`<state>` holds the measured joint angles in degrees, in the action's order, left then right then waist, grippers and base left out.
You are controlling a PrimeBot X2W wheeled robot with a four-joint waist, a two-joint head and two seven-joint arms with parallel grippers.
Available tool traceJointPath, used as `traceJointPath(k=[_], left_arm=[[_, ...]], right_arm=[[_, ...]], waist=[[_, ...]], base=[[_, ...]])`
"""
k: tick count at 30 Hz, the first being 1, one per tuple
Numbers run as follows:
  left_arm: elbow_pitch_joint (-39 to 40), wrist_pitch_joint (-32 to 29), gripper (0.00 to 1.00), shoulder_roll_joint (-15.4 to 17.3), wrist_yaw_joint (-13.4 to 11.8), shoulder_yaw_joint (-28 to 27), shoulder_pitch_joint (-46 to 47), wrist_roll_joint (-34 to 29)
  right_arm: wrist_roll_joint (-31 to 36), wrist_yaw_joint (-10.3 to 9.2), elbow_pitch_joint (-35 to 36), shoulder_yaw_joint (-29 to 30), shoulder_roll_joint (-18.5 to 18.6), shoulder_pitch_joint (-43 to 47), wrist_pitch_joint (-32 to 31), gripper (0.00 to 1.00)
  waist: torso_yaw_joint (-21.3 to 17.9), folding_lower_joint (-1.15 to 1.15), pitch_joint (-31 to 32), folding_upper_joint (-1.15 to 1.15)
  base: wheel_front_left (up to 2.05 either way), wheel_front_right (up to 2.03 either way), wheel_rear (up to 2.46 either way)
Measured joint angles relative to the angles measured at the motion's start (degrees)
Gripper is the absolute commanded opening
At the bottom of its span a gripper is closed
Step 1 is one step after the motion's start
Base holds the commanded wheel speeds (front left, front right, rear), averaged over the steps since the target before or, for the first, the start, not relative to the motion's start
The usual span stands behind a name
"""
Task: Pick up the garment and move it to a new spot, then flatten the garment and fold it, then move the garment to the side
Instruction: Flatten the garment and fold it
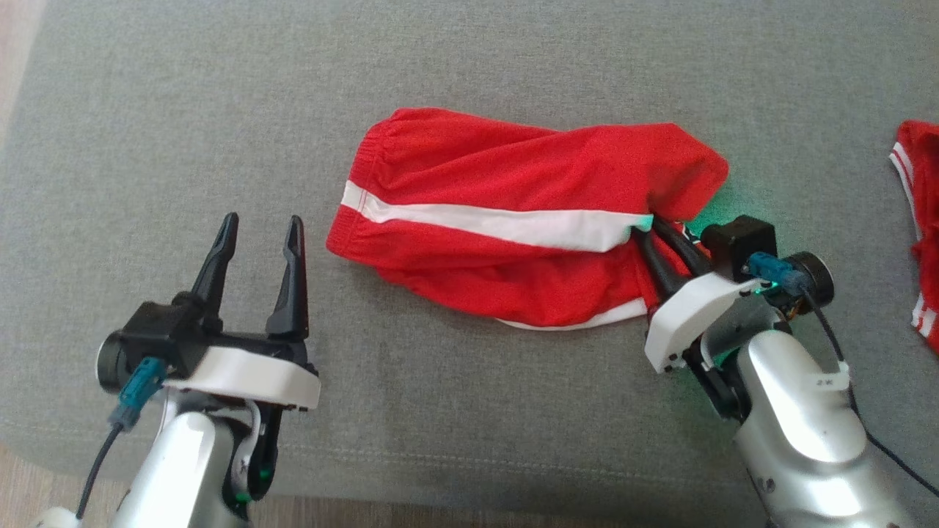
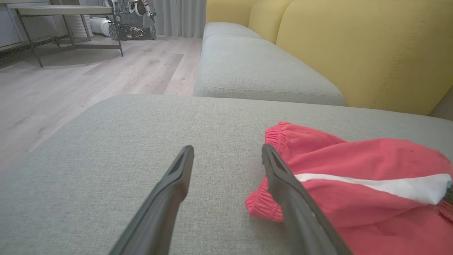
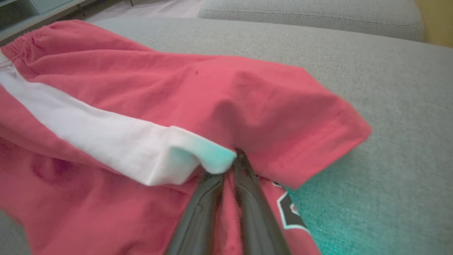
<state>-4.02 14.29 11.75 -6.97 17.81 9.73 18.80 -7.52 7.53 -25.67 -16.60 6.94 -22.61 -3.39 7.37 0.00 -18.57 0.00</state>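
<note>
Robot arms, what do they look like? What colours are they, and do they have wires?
The left arm and right arm are shiny silver, each with a white curved wrist cover. The left claw and right claw each have two long, pointy black fingers. A blue-green plug with a black cable sits on each wrist, and green light glows by the right one.

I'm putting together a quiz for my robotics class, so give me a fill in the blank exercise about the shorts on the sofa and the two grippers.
1. The red shorts lie on a ___ sofa cushion.
2. The stripe along them is ___.
3. The left gripper, clear of the shorts, stands ___.
4. The right gripper pinches the shorts' leg end; another red garment lies at the head view's ___ edge.
Missing words: gray, white, open, right.
</note>
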Motion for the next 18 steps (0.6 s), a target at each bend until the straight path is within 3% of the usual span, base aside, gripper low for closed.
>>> traceJointPath(k=[8, 12, 18], left_arm=[[-0.44, 0.01, 1.00, -0.34, 0.48, -0.15, 0.07, 0.00], [-0.58, 0.01, 1.00, -0.37, 0.46, -0.45, -0.01, 0.00], [-0.56, 0.01, 1.00, -0.41, 0.42, -0.88, -0.25, 0.00]], right_arm=[[-1.59, 0.00, 0.52, 0.54, -0.08, -1.10, 3.05, 0.00], [-2.08, 0.00, 6.19, 2.32, -0.24, 2.60, 2.34, 0.00], [-2.03, 0.00, 17.15, 6.84, -0.52, 13.40, -4.00, 0.00]], waist=[[-0.54, 0.00, 0.53, 0.00], [-1.27, 0.00, 1.36, 0.00], [-2.89, 0.00, 2.38, 0.00]], base=[[0.00, 0.00, 0.00], [0.00, 0.00, 0.00], [0.00, 0.00, 0.00]])
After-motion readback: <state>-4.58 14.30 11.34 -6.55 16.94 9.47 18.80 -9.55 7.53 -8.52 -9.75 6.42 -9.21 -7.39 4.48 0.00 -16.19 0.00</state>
